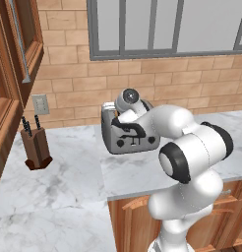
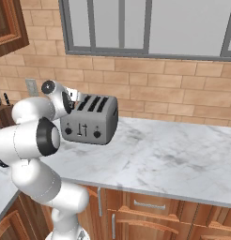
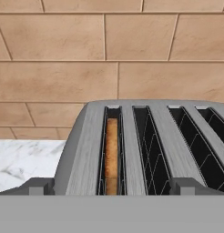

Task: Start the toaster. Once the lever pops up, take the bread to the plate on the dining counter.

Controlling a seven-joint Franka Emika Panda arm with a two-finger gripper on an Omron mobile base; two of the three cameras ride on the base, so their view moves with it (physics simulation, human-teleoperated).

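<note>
Beside the toaster [image 2: 89, 121] stands a knife block [image 1: 36, 146], end effector [image 3: 112, 185] spread wide over the bread [image 3: 111, 154].

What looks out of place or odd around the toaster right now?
Nothing stands out. The boxy grey metal toaster sits upright on the white marble counter, and the thin tan bread slice stands straight in its leftmost slot as the hand view shows it.

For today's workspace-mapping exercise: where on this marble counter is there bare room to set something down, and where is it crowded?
Bare marble counter runs right of the boxy grey metal toaster, and between it and the brown wooden knife block. Crowded: the toaster's left end, where the white arm's open gripper hangs.
</note>
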